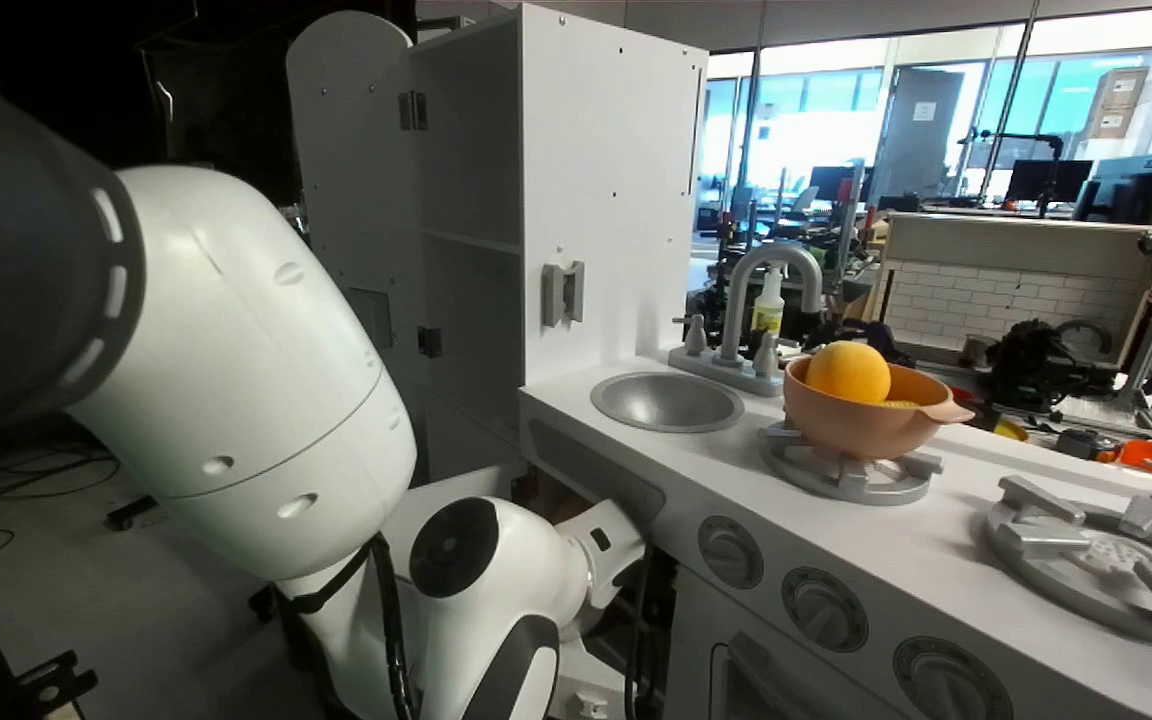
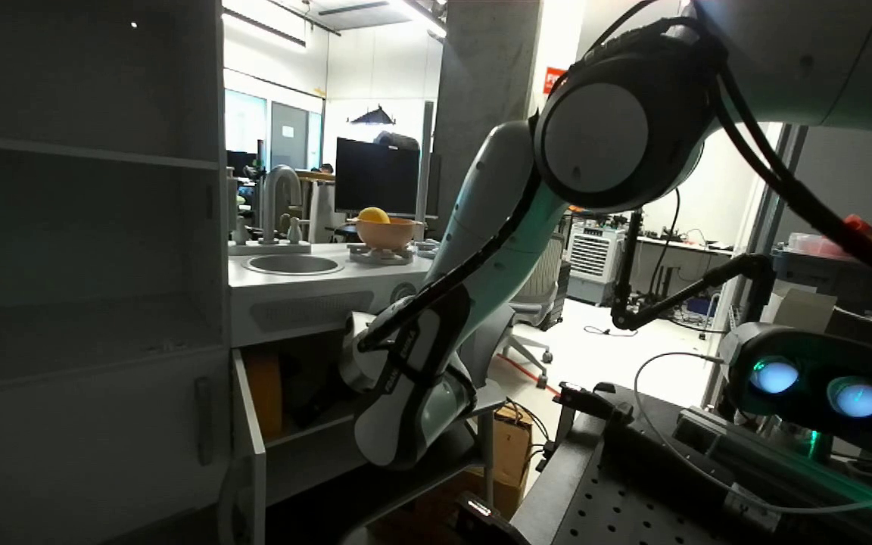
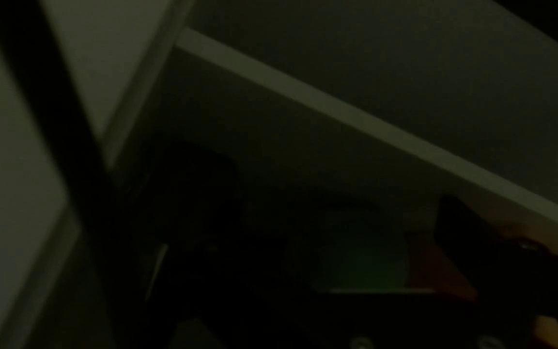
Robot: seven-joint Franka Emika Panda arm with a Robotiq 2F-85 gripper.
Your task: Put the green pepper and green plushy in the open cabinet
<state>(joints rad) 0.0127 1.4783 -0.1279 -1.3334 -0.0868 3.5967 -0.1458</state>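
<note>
Wrist view, very dark: black two-fingered end effector (image 3: 332, 194), its fingers (image 3: 458, 232) apparently wide apart, outlines half lost in shade. Between them, a rounded, dull-green lump (image 3: 361, 261), seemingly ungripped; too dim to tell whether pepper or plushy. In the gap between lump and one finger, a dark-red patch (image 3: 439, 271). Past the fingertips, a pale straight edge (image 3: 380, 130), slanted across the view.

Around the end effector, in an exterior view, the low, white open cabinet (image 2: 307, 431), shaded within; fingers and lump impossible to make out there. Beside the end effector, the plain white hinged door (image 2: 245, 446), standing open, and near it an orange-brown upright shape (image 2: 264, 390) inside the cabinet. Behind the end effector, a white robot arm (image 2: 493, 250) with black joints, sloped down from above.

Above the end effector, in both exterior views, the white counter (image 1: 706, 455), with a round, metallic-looking grey sink (image 1: 666, 405) and a curved grey faucet (image 1: 734, 310). Farther off along the counter, a salmon-pink bowl (image 1: 856, 425) on a round grey toy burner (image 1: 846, 487), holding a round orange-yellow toy fruit (image 1: 848, 370). Across the sink from the bowl, above the end effector, a tall white cupboard (image 1: 611, 150). Farthest away, a glass-walled office (image 1: 826, 140) with dark monitors (image 1: 1046, 182).
</note>
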